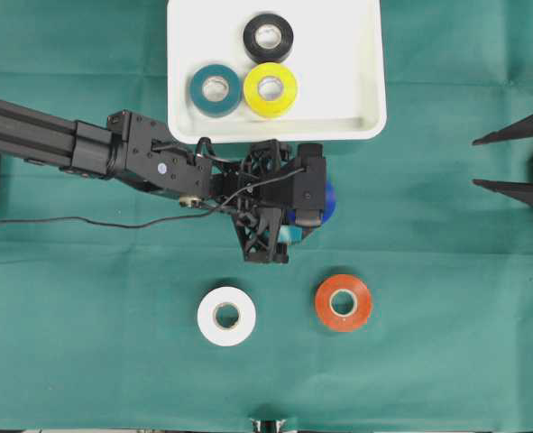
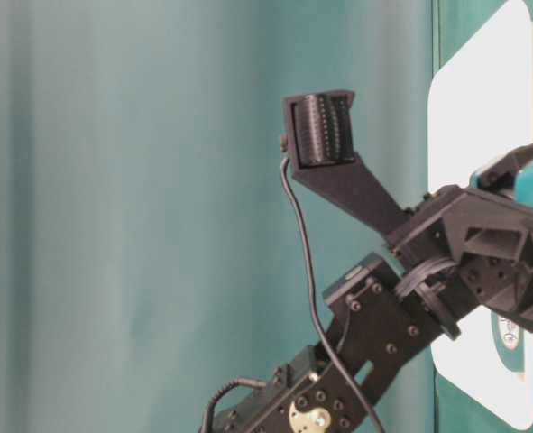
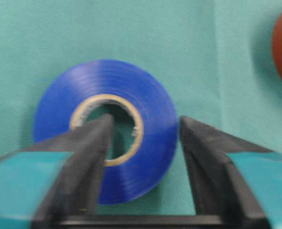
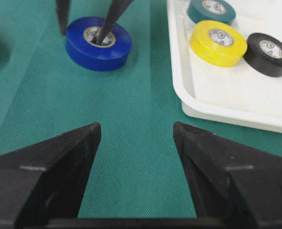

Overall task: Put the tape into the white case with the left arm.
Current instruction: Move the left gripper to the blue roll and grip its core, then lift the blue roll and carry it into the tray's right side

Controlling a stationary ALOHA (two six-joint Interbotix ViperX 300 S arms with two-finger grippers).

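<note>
Currently the left gripper (image 3: 143,157) straddles one wall of the flat blue tape roll (image 3: 131,95), one finger in its core, one outside, jaws partly closed but maybe not pinching. A thin, off-centre grip could let it tilt or slip. Beyond lies the shallow white plastic case (image 1: 361,126) with three rolls; orange roll (image 1: 343,302) nearby.
</note>
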